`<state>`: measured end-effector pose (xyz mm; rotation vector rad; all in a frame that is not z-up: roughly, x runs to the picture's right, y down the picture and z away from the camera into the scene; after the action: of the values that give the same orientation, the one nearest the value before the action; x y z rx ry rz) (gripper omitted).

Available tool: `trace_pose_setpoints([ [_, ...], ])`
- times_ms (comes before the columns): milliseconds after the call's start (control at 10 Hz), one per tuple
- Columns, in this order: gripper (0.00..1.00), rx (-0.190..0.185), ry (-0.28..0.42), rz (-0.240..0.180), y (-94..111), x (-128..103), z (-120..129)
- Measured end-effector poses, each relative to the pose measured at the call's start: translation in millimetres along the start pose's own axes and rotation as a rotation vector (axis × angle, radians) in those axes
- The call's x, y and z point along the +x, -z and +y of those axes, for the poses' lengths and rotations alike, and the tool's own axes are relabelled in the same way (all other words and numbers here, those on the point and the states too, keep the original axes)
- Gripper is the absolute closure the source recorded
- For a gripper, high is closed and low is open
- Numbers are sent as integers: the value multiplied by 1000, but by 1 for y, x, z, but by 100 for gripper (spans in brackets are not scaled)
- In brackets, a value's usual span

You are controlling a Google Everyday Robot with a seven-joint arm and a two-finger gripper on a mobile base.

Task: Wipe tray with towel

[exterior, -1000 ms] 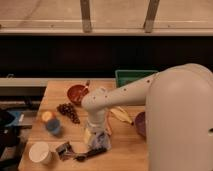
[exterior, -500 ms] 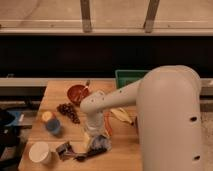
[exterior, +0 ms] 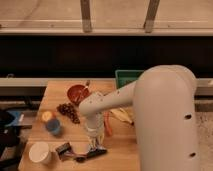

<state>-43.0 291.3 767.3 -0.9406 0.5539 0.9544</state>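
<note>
1. Table [exterior: 55, 90]: pale wood, and it carries everything listed below.
2. Arm [exterior: 165, 120]: a bulky white shell fills the right side of the view. A slimmer white link reaches left and turns down over the table's near middle.
3. Gripper [exterior: 95, 147]: points straight down at the near edge of the table, low over the surface. Whether it is clenched or released cannot be told.
4. Dark flat piece [exterior: 92, 155]: lies on the wood directly under the gripper and runs left to right. It is a utensil's handle, not the towel; it cannot be told whether the gripper touches it.
5. Green tray [exterior: 126, 77]: sits at the far edge of the table, well apart from the gripper. Its right part is hidden behind the arm.
6. Red bowl [exterior: 77, 93]: far left of centre, with a utensil handle leaning out of it.
7. Dark grapes [exterior: 68, 110]: a cluster just in front of the bowl.
8. Blue cup [exterior: 53, 127]: left side of the table, with a small orange item [exterior: 47, 116] just behind it.
9. White cup [exterior: 39, 152]: near left corner.
10. Small dark block [exterior: 63, 148]: between the white cup and the gripper.
</note>
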Motion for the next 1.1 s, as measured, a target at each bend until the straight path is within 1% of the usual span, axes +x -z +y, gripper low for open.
trace_pose_setpoints([
  [100,94,1,-2,1,0,0,-1],
  [200,99,2,-4,-2,0,0,-2],
  [300,100,4,-8,-13,4,0,-4],
  [500,100,-7,-24,-59,25,2,-15],
  [700,100,-29,-38,-144,70,9,-29],
  [800,100,-38,-46,-175,88,11,-37],
  [1100,100,-79,-79,-282,147,0,-79],
])
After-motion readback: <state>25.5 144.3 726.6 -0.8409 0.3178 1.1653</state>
